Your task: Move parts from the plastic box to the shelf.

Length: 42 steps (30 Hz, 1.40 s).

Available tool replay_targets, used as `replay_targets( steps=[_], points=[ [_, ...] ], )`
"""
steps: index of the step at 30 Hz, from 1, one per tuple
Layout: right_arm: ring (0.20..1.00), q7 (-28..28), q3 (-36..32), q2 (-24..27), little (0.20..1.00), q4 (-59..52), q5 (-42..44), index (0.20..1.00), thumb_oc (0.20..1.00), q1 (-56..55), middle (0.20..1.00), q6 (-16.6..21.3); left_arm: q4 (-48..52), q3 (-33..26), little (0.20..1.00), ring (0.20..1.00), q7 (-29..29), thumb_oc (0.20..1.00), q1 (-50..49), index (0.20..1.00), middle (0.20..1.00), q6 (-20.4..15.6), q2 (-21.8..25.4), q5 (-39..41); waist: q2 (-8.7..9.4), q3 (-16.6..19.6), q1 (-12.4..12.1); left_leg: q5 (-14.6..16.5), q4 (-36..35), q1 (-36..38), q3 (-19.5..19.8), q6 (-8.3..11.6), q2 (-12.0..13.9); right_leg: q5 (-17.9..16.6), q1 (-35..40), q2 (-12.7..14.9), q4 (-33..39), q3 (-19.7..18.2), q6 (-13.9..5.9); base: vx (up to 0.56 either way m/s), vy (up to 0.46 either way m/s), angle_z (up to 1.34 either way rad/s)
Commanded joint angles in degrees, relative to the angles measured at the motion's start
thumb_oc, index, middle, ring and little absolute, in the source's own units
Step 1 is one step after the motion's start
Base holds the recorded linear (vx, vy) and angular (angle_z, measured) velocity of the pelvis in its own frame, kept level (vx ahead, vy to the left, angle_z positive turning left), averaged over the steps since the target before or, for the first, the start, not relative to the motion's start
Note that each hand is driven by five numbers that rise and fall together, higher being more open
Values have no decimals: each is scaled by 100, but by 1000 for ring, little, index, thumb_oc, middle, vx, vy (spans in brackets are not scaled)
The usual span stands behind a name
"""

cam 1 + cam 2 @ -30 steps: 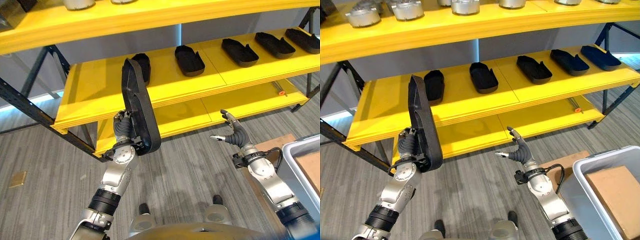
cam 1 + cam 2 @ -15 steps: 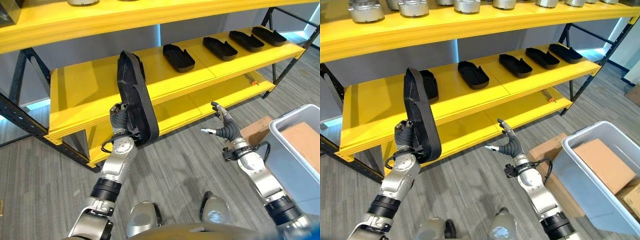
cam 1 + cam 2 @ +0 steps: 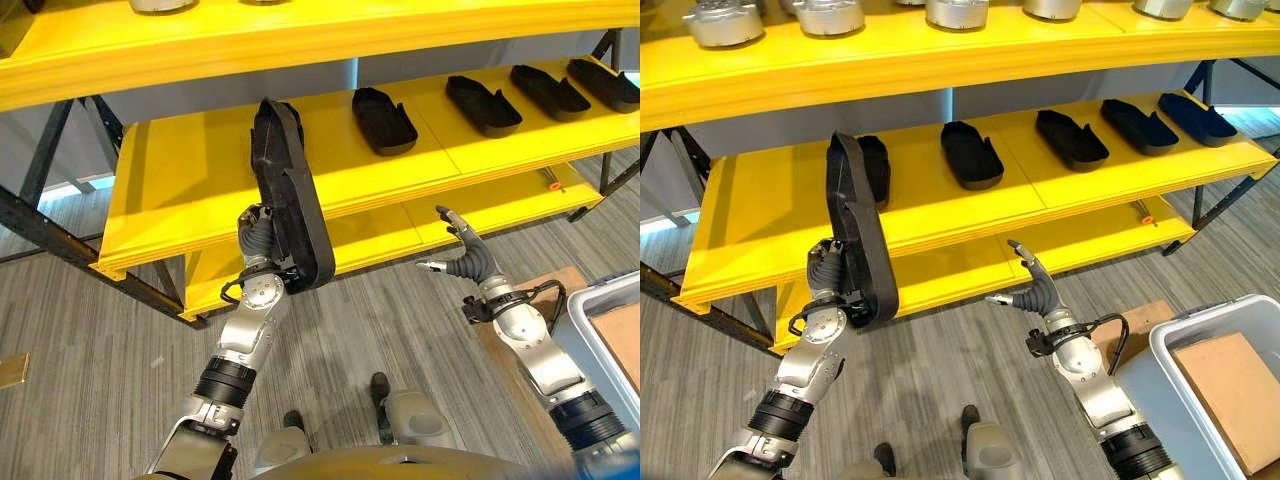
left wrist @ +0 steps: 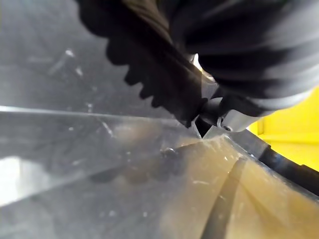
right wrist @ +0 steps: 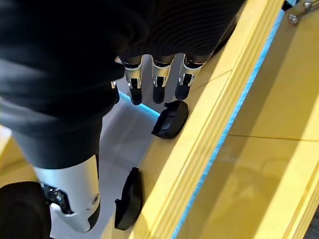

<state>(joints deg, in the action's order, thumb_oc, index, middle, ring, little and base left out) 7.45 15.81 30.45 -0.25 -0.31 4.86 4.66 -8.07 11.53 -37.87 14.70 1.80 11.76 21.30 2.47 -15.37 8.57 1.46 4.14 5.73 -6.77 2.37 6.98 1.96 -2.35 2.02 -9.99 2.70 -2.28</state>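
Note:
My left hand (image 3: 260, 268) is shut on the lower end of a long black part (image 3: 290, 190), which it holds upright in front of the yellow middle shelf (image 3: 190, 170). The part's top overlaps a black part (image 3: 876, 165) lying at the left of that shelf. Several more black parts (image 3: 385, 107) lie in a row along the shelf to the right. My right hand (image 3: 463, 260) hovers open and empty over the floor, below the shelf's front edge; its straight fingers (image 5: 159, 82) show in the right wrist view. The grey plastic box (image 3: 1192, 345) stands at the lower right.
A cardboard box (image 3: 1230, 385) lies inside the plastic box, and flat cardboard (image 3: 545, 290) lies on the floor beside it. Silver metal parts (image 3: 720, 20) stand on the top shelf. A lower yellow shelf (image 3: 480, 205) sits near the floor. Dark frame struts (image 3: 60, 240) run at the left.
The camera has swung, so the whole scene shifted. My left hand keeps the part upright, its top now overlapping the leftmost shelf part. The right hand stays open.

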Motion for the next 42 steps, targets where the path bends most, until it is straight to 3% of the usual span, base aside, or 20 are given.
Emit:
replay_targets(
  steps=[1,3,5,7,10,11,12,15,16,17,19,20,26,31,35,38,40,41,42],
  points=[
    [1000,113,-32,2,1000,-227,-254,1000,1000,117,1000,461,531,-71,200,200,-15,200,34,200,200,-427,293,-142,192,575,-65,918,665,309,-603,-431,-349,-369,-203,25,415,77,-213,122,-167,33],
    [1000,109,-52,58,1000,-283,-251,1000,1000,86,1000,464,507,-92,200,200,32,200,-4,200,200,-450,341,-55,167,613,-62,381,1383,78,-768,-218,-43,-183,-146,-49,332,221,-24,104,-210,33],
    [1000,135,-94,103,1000,-292,-289,1000,1000,49,1000,489,490,-120,200,200,100,200,-23,200,200,-445,335,-85,173,566,-62,409,2051,-199,-807,-225,85,-83,-87,-77,229,295,65,97,-163,35],
    [1000,117,-103,106,1000,-262,-321,1000,1000,18,1000,523,468,-136,200,200,104,200,-40,200,200,-429,350,-18,158,536,-87,266,2165,-364,-694,-203,89,-39,-43,-133,164,257,97,115,-70,21],
    [1000,56,-109,163,1000,-244,-363,1000,1000,24,1000,528,485,-177,200,200,54,200,-88,200,200,-375,351,-40,171,468,-177,-2,1627,-559,-492,-161,0,-20,180,-196,223,152,73,125,59,10],
    [1000,6,-110,257,1000,-229,-300,1000,1000,68,1000,506,462,-194,200,200,40,200,-107,200,200,-396,359,-6,129,419,-214,-252,1111,-613,-375,-53,108,57,358,-163,278,228,63,168,297,-3],
    [1000,-89,-81,377,1000,-212,-245,1000,1000,145,1000,476,384,-232,200,200,-37,200,-87,200,200,-441,392,162,16,412,-242,-865,346,-715,-228,137,353,160,493,-112,292,301,71,187,340,-13],
    [1000,-172,13,433,1000,-226,-260,1000,1000,120,1000,366,-18,-287,200,200,-81,200,49,200,200,-573,415,189,-79,437,-120,-1356,-520,-688,-585,311,844,353,648,98,120,517,68,258,413,-15],
    [1000,-245,45,484,1000,-272,-286,1000,1000,48,1000,328,-306,-339,200,200,-72,200,147,200,200,-648,420,227,-104,444,-52,-1381,-612,-760,-598,357,931,442,702,173,-16,497,66,349,495,-4],
    [1000,-266,48,503,1000,-262,-289,1000,1000,42,1000,346,-365,-354,200,200,-79,200,165,200,200,-686,425,222,-114,448,-40,-1349,-603,-769,-595,356,935,461,708,191,-46,495,59,344,511,-9],
    [1000,-519,-48,603,1000,-311,-172,1000,1000,-80,1000,378,-569,-476,200,200,-40,200,263,200,200,-644,405,62,-188,470,25,-997,-335,-640,-638,306,765,506,661,374,-186,498,-50,350,566,-70],
    [1000,-611,-168,567,1000,-373,-136,1000,1000,-191,1000,364,-687,-455,200,200,-66,200,347,200,200,-633,389,-39,-190,486,23,-769,-381,-404,-602,235,477,363,662,507,-71,542,-226,282,454,-92],
    [1000,-371,-126,291,1000,-362,-170,1000,1000,-132,1000,335,-818,-418,200,200,-131,200,607,200,200,-579,407,-324,-113,498,-136,-506,-465,-220,-644,74,117,-55,576,835,292,671,-576,80,124,-13],
    [1000,-212,-1,171,1000,-289,-324,1000,1000,237,1000,348,-1015,-400,200,200,-233,200,1042,200,200,-494,556,-337,-38,394,-287,-204,-59,-453,-828,-76,-18,-132,445,1064,341,723,-716,-32,112,-14],
    [1000,-160,-64,195,1000,-227,-262,1000,1000,300,1000,227,-1155,-430,200,200,-35,200,1148,200,200,-415,629,-253,70,340,-484,53,409,-642,-949,-279,-79,8,556,1156,-151,981,-696,21,123,-5],
    [1000,-243,-3,152,1000,-238,-272,1000,1000,231,1000,368,-1027,-506,200,200,-73,200,889,200,200,-376,643,-320,36,216,-544,144,272,-383,-944,-454,-192,-427,-77,1292,-1456,1052,-655,121,153,-46],
    [1000,-417,-45,156,1000,-240,-299,1000,1000,175,1000,502,-859,-587,200,200,-101,200,669,200,200,-333,589,-404,43,133,-489,225,191,-116,-940,-445,-285,-636,-240,1302,-928,1115,-657,320,-45,-80],
    [1000,-470,-67,145,1000,-242,-358,1000,1000,155,1000,613,-885,-601,200,200,-109,200,578,200,200,-421,569,-410,108,77,-350,440,217,25,-865,-455,-373,-995,-378,1259,113,889,-783,331,-167,-54],
    [1000,-460,-68,135,1000,-248,-361,1000,1000,158,1000,636,-926,-590,200,200,-118,200,585,200,200,-461,569,-395,151,70,-307,488,217,40,-840,-467,-413,-1188,-479,1279,332,753,-835,323,-234,-18]
  ],
)
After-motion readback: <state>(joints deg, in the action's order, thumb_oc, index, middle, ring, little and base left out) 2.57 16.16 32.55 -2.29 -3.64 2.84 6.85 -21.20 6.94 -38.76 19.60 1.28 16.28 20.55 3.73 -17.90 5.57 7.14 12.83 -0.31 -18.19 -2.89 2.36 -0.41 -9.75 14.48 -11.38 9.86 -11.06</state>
